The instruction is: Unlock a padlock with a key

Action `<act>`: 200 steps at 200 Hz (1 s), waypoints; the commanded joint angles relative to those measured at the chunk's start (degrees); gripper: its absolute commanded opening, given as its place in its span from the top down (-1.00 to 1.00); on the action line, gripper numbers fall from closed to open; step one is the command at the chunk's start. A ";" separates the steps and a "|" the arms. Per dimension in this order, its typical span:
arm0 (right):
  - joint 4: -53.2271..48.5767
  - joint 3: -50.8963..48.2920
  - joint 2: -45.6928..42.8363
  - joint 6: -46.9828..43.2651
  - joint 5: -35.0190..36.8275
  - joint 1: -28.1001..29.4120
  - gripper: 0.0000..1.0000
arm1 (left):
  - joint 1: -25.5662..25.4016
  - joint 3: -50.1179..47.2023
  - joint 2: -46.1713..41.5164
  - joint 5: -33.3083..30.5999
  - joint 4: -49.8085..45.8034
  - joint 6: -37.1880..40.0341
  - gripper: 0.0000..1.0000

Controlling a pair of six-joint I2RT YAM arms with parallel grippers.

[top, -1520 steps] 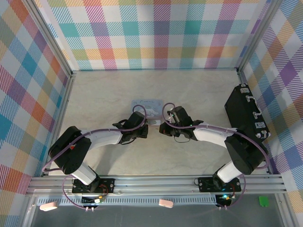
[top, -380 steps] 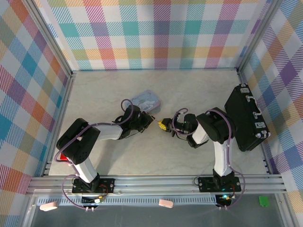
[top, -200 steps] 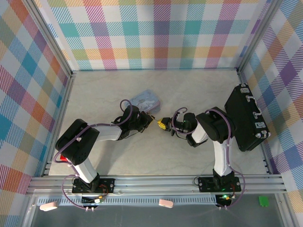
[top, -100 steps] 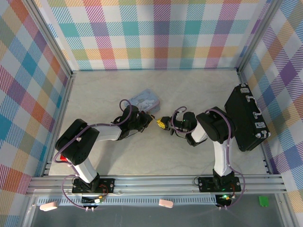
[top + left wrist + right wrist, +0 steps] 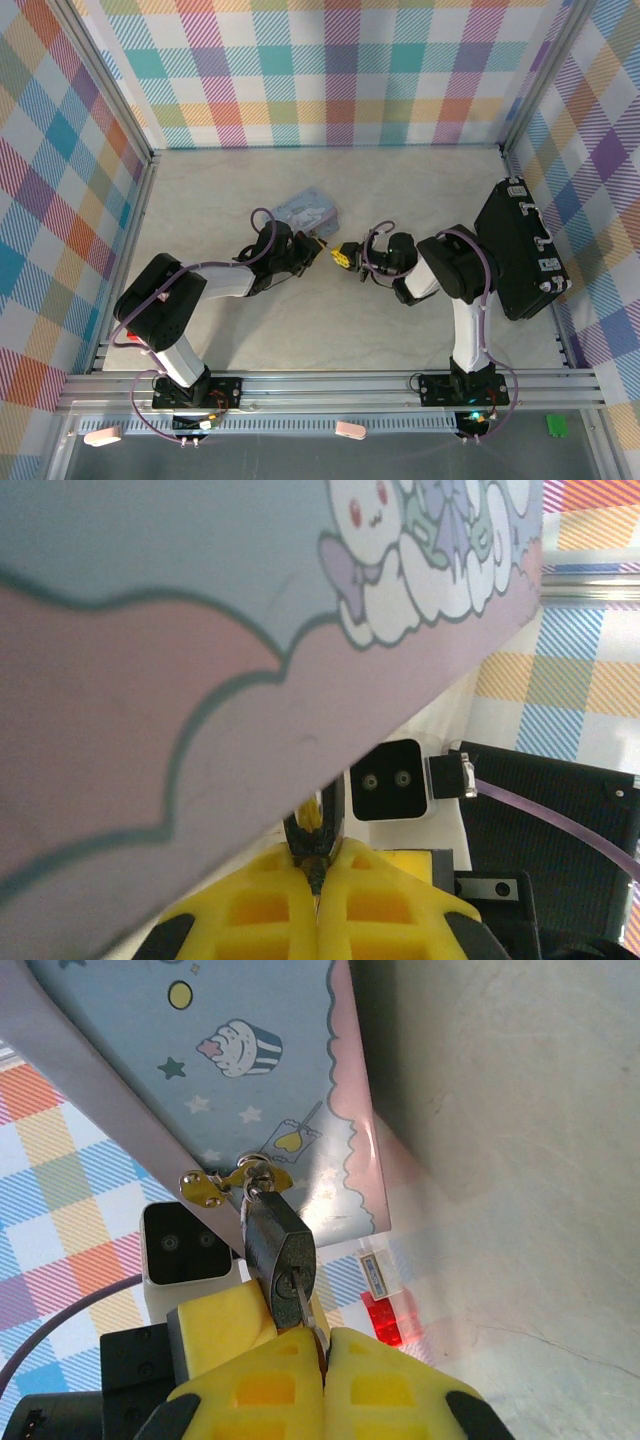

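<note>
Padlock [image 5: 282, 1248] hangs from the gold latch [image 5: 232, 1182] on the tin [image 5: 250, 1070]. Key [image 5: 311, 1320] is stuck into its lower end, with the right gripper [image 5: 325, 1345] pinched fully closed on the key. Left gripper [image 5: 316, 885] is closed tight on a thin dark piece (padlock edge-on, apparently), just under the tin. From above, both grippers meet tip to tip beside the tin on the table [image 5: 400, 190].

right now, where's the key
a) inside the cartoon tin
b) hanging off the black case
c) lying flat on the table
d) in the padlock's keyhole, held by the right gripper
d: the right wrist view shows the key pushed into the keyhole at the bottom of the padlock, its other end pinched between the yellow fingers of the right gripper.
</note>
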 commanded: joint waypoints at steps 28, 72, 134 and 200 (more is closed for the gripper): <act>2.38 3.58 -0.51 0.85 -1.33 -0.93 1.00 | -1.34 1.28 -3.61 6.24 5.50 -1.14 0.98; 2.38 5.28 -0.66 1.67 -1.83 -0.07 1.00 | -2.30 2.69 -3.28 6.99 7.05 -2.00 0.99; 2.38 7.79 -0.69 -0.39 -3.30 -0.05 1.00 | -2.76 3.00 -3.95 7.56 7.72 -2.30 1.00; 2.32 4.41 -2.71 -5.70 -3.23 -0.57 1.00 | -2.58 2.63 -3.34 6.32 3.66 0.35 0.97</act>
